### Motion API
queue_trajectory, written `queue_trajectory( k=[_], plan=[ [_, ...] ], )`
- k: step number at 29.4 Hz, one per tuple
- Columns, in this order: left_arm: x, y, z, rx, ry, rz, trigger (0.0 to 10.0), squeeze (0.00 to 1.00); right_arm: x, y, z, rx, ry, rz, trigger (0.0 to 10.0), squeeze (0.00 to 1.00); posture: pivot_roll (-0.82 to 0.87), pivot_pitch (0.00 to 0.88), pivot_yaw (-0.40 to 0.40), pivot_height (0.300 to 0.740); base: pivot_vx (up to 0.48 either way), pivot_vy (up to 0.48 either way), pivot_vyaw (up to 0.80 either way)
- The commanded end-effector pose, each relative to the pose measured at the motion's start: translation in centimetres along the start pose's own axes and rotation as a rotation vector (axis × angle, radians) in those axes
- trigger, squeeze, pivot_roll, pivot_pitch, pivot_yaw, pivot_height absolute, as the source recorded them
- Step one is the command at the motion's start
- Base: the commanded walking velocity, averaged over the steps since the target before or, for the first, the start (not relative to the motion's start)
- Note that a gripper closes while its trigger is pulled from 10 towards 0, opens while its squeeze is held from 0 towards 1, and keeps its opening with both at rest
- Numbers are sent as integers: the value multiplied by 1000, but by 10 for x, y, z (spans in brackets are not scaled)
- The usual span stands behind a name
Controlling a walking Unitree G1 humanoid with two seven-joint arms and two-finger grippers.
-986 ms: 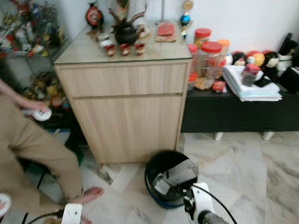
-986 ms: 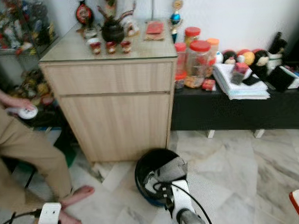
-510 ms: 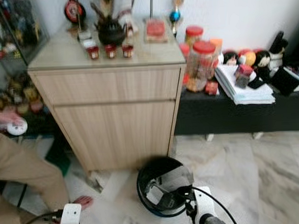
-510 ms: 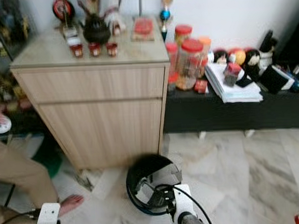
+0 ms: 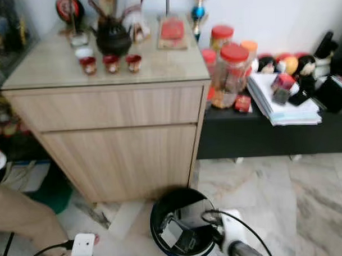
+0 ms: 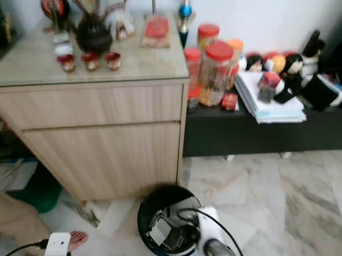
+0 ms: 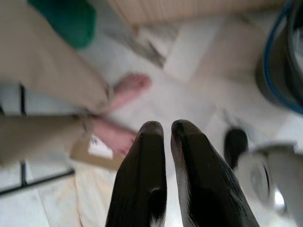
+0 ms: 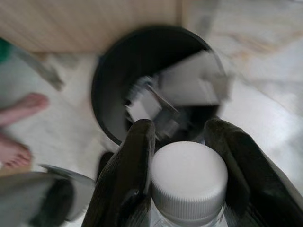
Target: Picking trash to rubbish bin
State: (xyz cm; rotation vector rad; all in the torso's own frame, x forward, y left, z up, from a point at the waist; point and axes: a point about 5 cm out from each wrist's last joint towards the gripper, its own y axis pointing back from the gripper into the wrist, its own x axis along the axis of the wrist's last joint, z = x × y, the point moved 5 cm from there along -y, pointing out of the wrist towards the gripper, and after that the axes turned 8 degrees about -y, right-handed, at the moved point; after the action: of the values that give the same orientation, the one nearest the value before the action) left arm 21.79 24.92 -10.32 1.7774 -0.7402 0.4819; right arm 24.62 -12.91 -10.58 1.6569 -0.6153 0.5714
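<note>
Since 1 second ago my head camera has swung: the wooden cabinet point(image 5: 112, 135) is now sitting more to the left and the person's leg point(image 5: 19, 215) is showing just at the lower left corner. The black rubbish bin point(image 5: 183, 223) is lying closer under me, at the foot of the cabinet's right corner, with paper scraps point(image 5: 177, 231) inside it.

My right arm is reaching forward and down, and my right gripper point(image 8: 187, 142) is hanging just over the near rim of the bin. Its 2 fingers point(image 8: 135, 161) are clenching a clear bottle point(image 8: 188, 182) just beneath its white screw cap, 1 finger on each side.

My left arm is hanging low at my side. My left gripper point(image 7: 163, 130) is pointing down at the marble floor point(image 7: 189, 94), its 2 fingers pressed together with nothing between them, above the person's bare feet point(image 7: 125, 90) and beside the blue rim of the bin.
</note>
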Motion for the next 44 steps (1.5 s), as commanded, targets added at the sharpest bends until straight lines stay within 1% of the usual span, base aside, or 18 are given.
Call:
queue_trajectory(
  k=[1,3,8,9,10,11,12,14,17,20,22,23,24,29,33,34,36,44],
  plan=[
    [-5,1,5,-7,4,-16,10000,0,0,2,10,-14,16,1,10000,0,144,125,0,740,386,0,0],
    [-5,1,5,-7,4,-15,10000,0,3,1,5,8,37,6,10000,0,144,126,-1,740,386,0,0],
    [1,1,7,-15,19,12,10000,0,22,-3,-22,140,76,55,10000,0,139,137,-2,740,54,0,0],
    [3,0,7,-15,16,17,10000,0,28,-4,-31,184,82,67,10000,0,137,138,-3,740,0,0,0],
    [8,-1,7,-17,15,34,10000,0,35,-5,-42,235,87,77,10000,0,135,139,-4,740,0,0,0],
    [8,-1,7,-17,15,34,10000,0,35,-5,-42,235,87,77,10000,0,135,139,-4,740,0,0,0],
    [17,-3,8,-20,13,62,10000,0,42,-5,-51,275,101,95,10000,0,138,139,-6,740,0,0,0],
    [28,-4,10,-25,10,96,10000,0,51,-6,-58,299,109,119,10000,0,143,141,-8,740,0,0,0],
    [61,-8,22,-91,26,197,10000,0,72,-5,-74,350,98,177,10000,0,152,140,-12,740,0,0,0],
    [93,-6,41,-189,5,308,10000,0,88,-4,-88,399,104,223,10000,0,152,140,-12,740,0,0,0],
    [116,-2,58,-280,-16,386,10000,0,100,-2,-98,422,127,263,10000,0,153,140,-12,740,0,0,0],
    [122,0,64,-311,-25,407,10000,0,103,-2,-100,426,133,275,10000,0,153,140,-12,740,0,0,0],
    [132,3,76,-372,-52,439,10000,0,111,-1,-105,434,132,297,10000,0,154,141,-13,740,0,0,0],
    [160,18,113,-582,-103,520,10000,0,143,3,-114,412,121,406,10000,0,157,143,-17,740,0,0,0],
    [161,20,115,-604,-103,526,10000,0,146,3,-114,407,122,417,10000,0,157,143,-17,740,0,0,0],
    [163,25,123,-665,-105,535,10000,0,159,5,-114,376,110,458,10000,0,155,144,-16,740,0,0,0],
    [164,27,127,-699,-103,538,10000,0,168,6,-114,355,106,486,10000,0,158,145,-15,740,0,0,0],
    [158,29,126,-727,-98,531,10000,0,169,5,-113,330,105,487,10000,0,169,149,-16,740,0,0,0]
  ],
)
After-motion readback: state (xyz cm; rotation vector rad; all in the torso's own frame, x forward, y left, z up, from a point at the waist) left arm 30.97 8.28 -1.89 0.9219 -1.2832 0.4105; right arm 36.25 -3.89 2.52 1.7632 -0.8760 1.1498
